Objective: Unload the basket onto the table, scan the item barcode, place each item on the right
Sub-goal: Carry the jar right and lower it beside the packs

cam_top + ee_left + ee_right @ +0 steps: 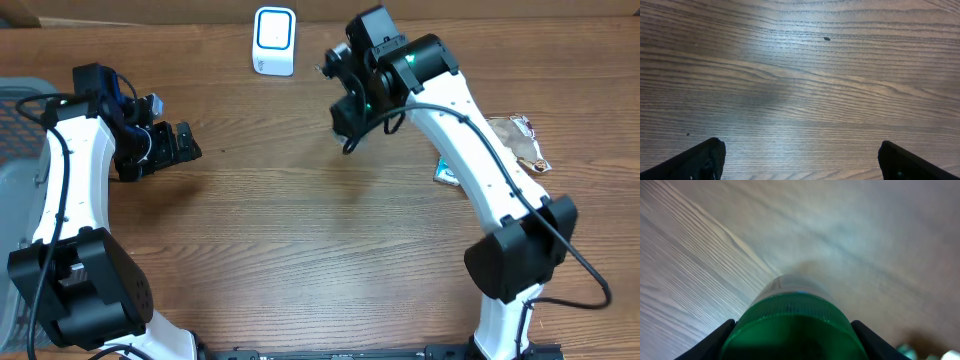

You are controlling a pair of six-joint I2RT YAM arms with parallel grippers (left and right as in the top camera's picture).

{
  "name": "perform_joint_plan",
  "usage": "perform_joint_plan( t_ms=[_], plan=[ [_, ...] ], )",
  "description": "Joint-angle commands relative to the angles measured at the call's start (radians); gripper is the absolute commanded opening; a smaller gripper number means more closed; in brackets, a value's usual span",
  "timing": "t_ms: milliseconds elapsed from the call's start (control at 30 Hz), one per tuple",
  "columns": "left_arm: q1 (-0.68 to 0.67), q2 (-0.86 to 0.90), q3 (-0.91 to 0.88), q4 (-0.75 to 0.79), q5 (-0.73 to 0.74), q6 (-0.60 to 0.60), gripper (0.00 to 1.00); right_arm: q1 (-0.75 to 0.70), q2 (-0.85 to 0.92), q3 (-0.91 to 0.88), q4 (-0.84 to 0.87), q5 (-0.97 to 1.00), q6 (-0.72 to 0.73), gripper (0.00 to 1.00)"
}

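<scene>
At the far left edge of the worktop point(300, 230), behind the left pincer point(188, 141), sits a grey bin point(15, 95). The left pincer hovers low over bare wood with its jaws spread wide, and its wrist camera shows only the two dark fingertips point(705, 160) at the bottom corners with nothing between them. To its right, near the back edge, stands a white scanner point(274, 40) with a blue-rimmed face. Just right of the scanner and a little nearer the front, the right pincer point(348, 118) is clamped at a middling width on a green-capped container point(792, 325), one finger point(720, 337) at each side of the cap. From overhead the container is hidden under that pincer. Well to the right lie a brown snack packet point(518, 140) and a small blue packet point(446, 173).
</scene>
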Motion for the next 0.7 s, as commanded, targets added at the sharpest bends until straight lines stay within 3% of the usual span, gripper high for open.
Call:
perform_joint_plan(
  t_ms=[0,333,567,667],
  plan=[
    [-0.006,-0.015,0.019,0.001,-0.001,0.008,1.0,-0.029,0.033,-0.064,-0.005,0.02,0.033,0.53],
    [-0.007,-0.015,0.019,0.001,0.0,0.008,1.0,-0.199,0.051,-0.312,0.172,0.142,0.166,0.5],
    [-0.006,-0.015,0.019,0.001,0.0,0.008,1.0,-0.29,0.051,-0.323,0.22,0.173,0.188,0.48],
    [-0.007,-0.015,0.019,0.001,-0.001,0.008,1.0,-0.293,0.051,-0.323,0.219,0.174,0.187,0.53]
  ],
)
